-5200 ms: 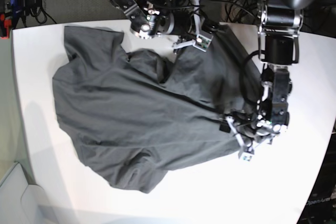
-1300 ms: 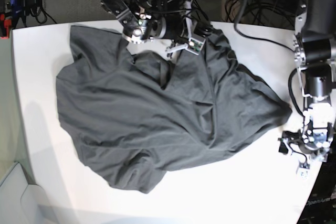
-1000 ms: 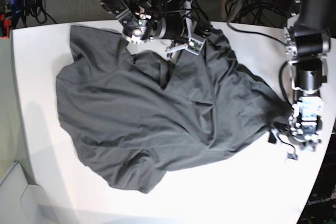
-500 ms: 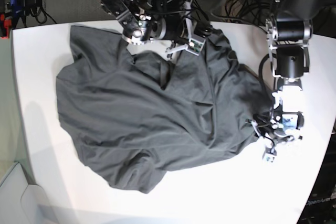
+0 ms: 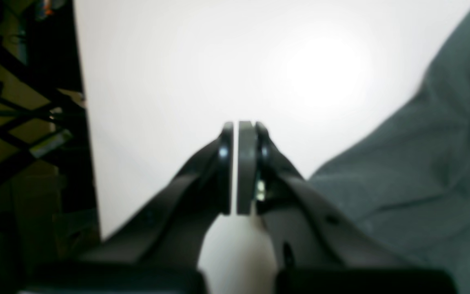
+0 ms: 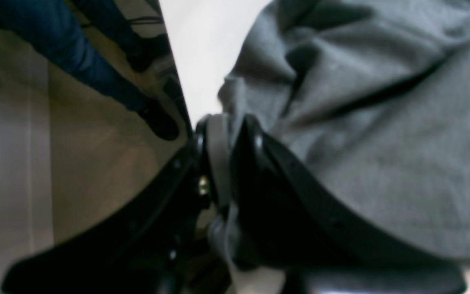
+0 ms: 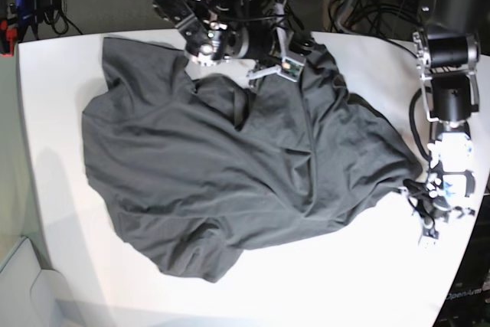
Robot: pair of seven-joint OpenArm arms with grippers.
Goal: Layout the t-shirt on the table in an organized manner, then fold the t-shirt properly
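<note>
Base view: dark grey t-shirt (image 7: 237, 166) lies crumpled and spread over the middle of the white table (image 7: 53, 112), w/ a bunched ridge running from its far edge down toward the near right; bare tabletop shows on the left, near side and right. Right gripper (image 7: 277, 67) sits at the shirt's far edge, centre of view, arm coming in from the far left among cables (image 7: 360, 13); left gripper (image 7: 426, 220) hangs at the table's right side, just beside the shirt's right-hand corner. From this view neither gripper's fingers can be read. Left wrist view adds: fingers (image 5: 246, 163) pressed together w/ only a thin slit between, nothing between them, over bare tabletop (image 5: 202, 73); shirt cloth (image 5: 414, 171) lies off to one side, not touching the tips; table edge and dark floor clutter seen beyond, blurred. Right wrist view adds: fingers (image 6: 218, 159) pinching a fold of shirt cloth (image 6: 382, 134), w/ fabric caught between the pads and trailing below them; the grip sits right at the table's edge (image 6: 194, 53), floor beyond. Cloth here looks lighter grey and heavily creased.
</note>
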